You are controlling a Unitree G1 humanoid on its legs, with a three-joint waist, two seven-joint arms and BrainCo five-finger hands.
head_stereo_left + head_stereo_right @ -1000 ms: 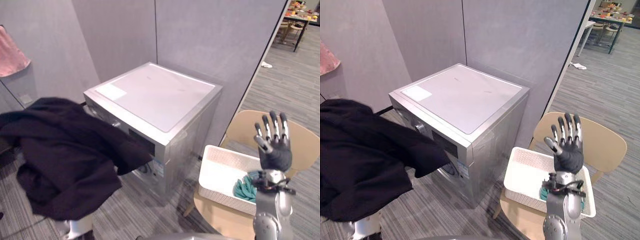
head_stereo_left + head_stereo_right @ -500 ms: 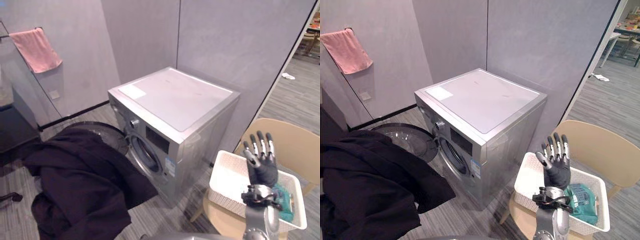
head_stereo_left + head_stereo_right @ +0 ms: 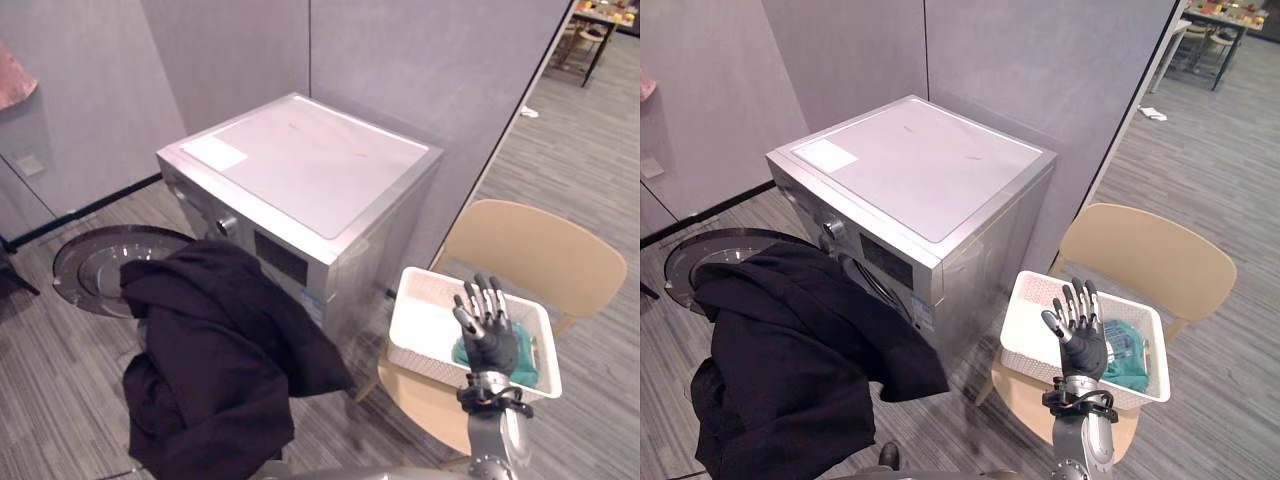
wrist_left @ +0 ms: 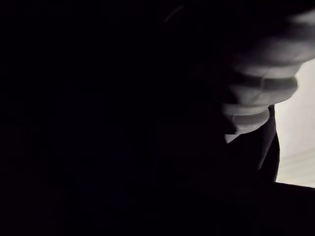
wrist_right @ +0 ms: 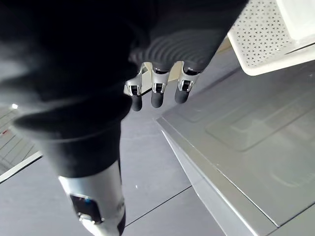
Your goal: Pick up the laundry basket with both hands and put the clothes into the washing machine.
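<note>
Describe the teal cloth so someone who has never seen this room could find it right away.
Beside the silver front-loading washing machine stands a tan wooden chair, and on its seat sits a white perforated plastic laundry basket. The crumpled teal cloth lies in the basket's end away from the machine, just behind the robot's raised right hand; it is the only coloured thing in there.

Head stereo pair set high, facing down on washing machine (image 3: 310,165), laundry basket (image 3: 425,330) on chair (image 3: 530,250) and dark garment (image 3: 220,360), both eyes sharing this scene with a slight sideways offset, left wrist view very close against dark cloth, right wrist view looking close along right hand (image 5: 157,92) toward machine top and basket corner.
</note>
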